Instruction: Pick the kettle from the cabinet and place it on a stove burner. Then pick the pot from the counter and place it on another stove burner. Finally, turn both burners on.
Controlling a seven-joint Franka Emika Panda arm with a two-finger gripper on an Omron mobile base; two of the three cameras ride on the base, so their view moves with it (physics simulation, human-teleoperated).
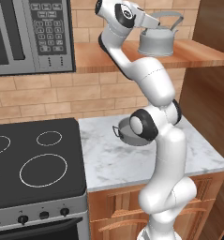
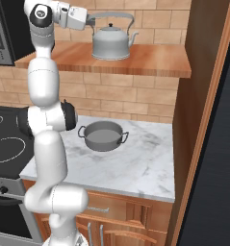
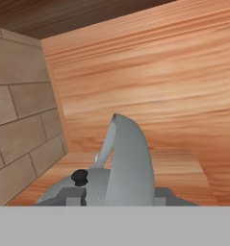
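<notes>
Presently the gripper [image 2: 91, 20] sits at the arched handle of the kettle [image 2: 110, 44] on the cabinet [image 2: 150, 61]; its closure cannot be told. An off-centre hold could let the kettle swing and tip.

A: What is the robot's body like?
B: A glossy white arm [image 1: 162, 154] of rounded, tube-like segments, thick and smooth, with bulging elbows.
A: Any other colour?
B: Dark, near-black rings and round caps at the joints. The light grey, boxy tool [image 2: 89, 19] sits past a white wrist block.
</notes>
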